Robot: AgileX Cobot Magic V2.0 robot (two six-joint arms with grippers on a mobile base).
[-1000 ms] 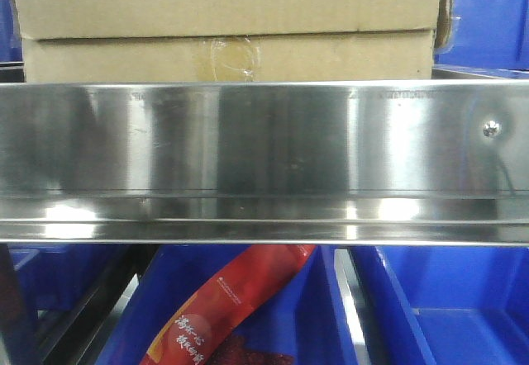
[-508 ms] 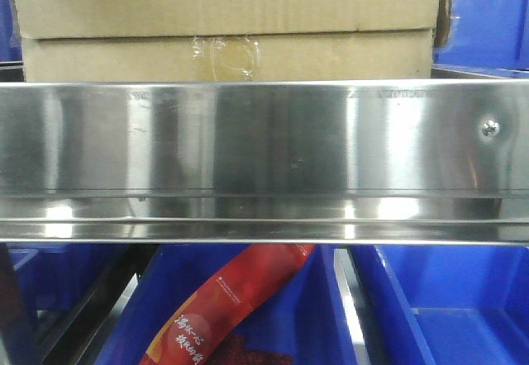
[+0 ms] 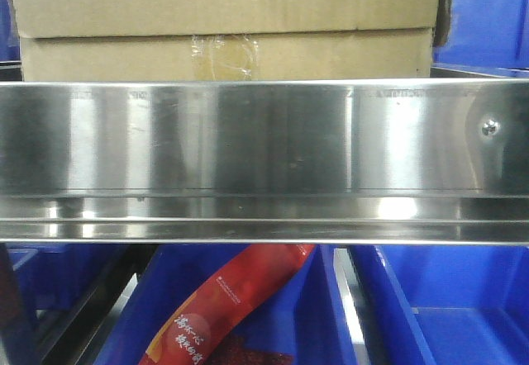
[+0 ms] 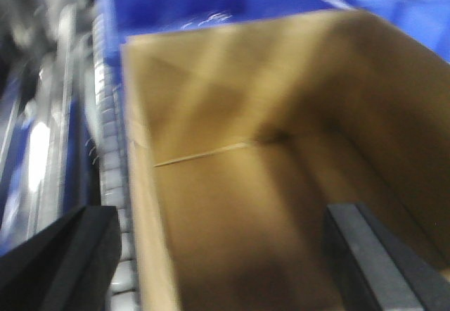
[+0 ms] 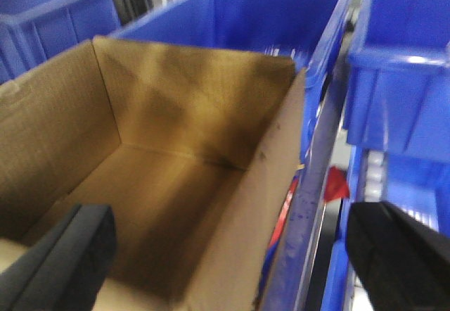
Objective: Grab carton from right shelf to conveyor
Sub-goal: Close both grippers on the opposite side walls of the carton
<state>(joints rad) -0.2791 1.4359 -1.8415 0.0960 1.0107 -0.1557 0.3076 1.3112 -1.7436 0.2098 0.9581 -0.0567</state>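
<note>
The carton (image 3: 231, 2) is a tan open-topped cardboard box standing on the right shelf (image 3: 264, 138) behind its shiny steel front rail, with a clear tape patch on its lower band. In the left wrist view my left gripper (image 4: 221, 262) is open and straddles the left wall of the carton (image 4: 232, 184), one finger (image 4: 63, 255) outside and one inside. In the right wrist view my right gripper (image 5: 232, 262) is open and straddles the right wall of the carton (image 5: 162, 177), one finger (image 5: 401, 255) outside. The conveyor is out of view.
Blue plastic bins (image 5: 281, 15) stand close behind and to the right of the carton. Another blue bin (image 3: 446, 315) sits below the shelf, beside one holding a red packet (image 3: 231, 307). A strip of grey rollers (image 4: 109, 149) runs along the carton's left side.
In the front view the carton has shifted slightly to the left, its tape patch with it. The reflections on the steel rail have changed.
</note>
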